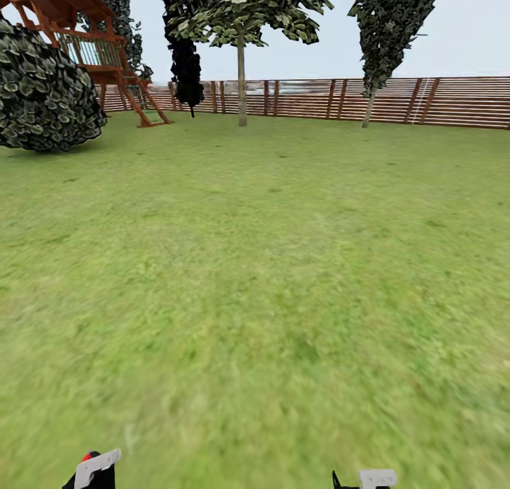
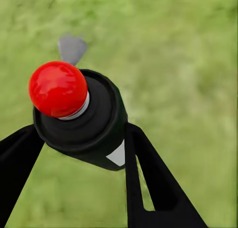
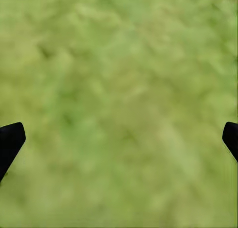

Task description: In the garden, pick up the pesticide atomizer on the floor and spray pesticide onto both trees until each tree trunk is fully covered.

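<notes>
My left gripper (image 2: 82, 136) is shut on the pesticide atomizer (image 2: 94, 126), a dark bottle with a white patch and a round red tip (image 2: 58, 89). In the head view the atomizer's red tip (image 1: 88, 457) peeks up beside the left gripper (image 1: 95, 471) at the bottom edge. My right gripper (image 1: 374, 479) is low on the right; its black fingers (image 3: 10, 141) stand wide apart over bare grass, so it is open. Two trees stand far ahead by the fence, one tree trunk (image 1: 241, 85) near the middle and a second tree trunk (image 1: 367, 110) to its right.
Green lawn (image 1: 269, 276) stretches ahead to a brown slatted fence (image 1: 439, 100). A large round bush (image 1: 44, 92) and a wooden playhouse (image 1: 85, 28) stand at the far left. A dark narrow tree (image 1: 187, 67) is near the fence.
</notes>
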Tool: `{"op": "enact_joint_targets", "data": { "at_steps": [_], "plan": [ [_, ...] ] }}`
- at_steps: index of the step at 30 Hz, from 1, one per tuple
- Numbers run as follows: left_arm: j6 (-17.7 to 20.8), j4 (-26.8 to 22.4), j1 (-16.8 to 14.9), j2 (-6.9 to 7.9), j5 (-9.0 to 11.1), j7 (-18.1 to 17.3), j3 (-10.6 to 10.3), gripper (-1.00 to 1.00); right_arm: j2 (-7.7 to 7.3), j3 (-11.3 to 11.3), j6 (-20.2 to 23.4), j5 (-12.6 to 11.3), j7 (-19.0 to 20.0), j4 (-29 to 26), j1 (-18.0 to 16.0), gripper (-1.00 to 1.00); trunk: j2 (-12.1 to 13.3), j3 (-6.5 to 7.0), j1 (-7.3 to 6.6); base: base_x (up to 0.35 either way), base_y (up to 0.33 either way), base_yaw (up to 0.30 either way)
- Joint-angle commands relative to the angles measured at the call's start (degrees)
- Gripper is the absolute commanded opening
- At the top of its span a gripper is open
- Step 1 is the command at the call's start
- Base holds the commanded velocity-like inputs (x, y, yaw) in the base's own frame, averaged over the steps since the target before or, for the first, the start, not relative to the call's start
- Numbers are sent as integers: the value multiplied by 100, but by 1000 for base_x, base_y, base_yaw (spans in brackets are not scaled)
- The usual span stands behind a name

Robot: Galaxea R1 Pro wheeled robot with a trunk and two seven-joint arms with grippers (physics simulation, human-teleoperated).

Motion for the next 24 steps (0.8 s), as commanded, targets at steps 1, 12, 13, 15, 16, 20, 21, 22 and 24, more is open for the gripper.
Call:
{"op": "enact_joint_targets", "data": {
  "at_steps": [1,12,13,15,16,20,21,22,24],
  "plan": [
    [-21,6,-6,0,-60,14,38,-100,0,-46,-15,59,-16,6,-3,100,-2,-5,3,338,0,0],
    [-21,6,-6,0,-60,14,38,-100,-2,-45,-15,59,-16,6,-1,100,-2,-5,3,338,0,0],
    [-24,6,-6,0,-60,14,38,-100,-2,-45,-15,59,-16,6,0,100,-2,-5,3,338,0,0],
    [-28,6,-5,0,-60,14,38,-100,-2,-45,-15,59,-16,6,-2,100,-2,-5,3,338,0,0],
    [-29,6,-7,0,-60,14,38,-100,-2,-45,-15,59,-16,6,-3,100,-2,-5,3,338,0,0],
    [-29,6,-6,0,-60,14,38,-100,-2,-45,-15,59,-16,6,-2,100,-2,-5,3,338,0,0],
    [-28,6,-5,0,-60,14,38,-100,-2,-45,-15,59,-16,6,-2,100,-2,-5,3,338,0,0],
    [-28,6,-4,-2,-60,14,38,-100,-2,-45,-15,59,-16,6,-1,100,-2,-5,3,338,0,0],
    [-29,6,-6,-2,-60,14,38,-100,-2,-45,-15,59,-16,6,-2,100,-2,-5,3,338,0,0]
  ]
}}
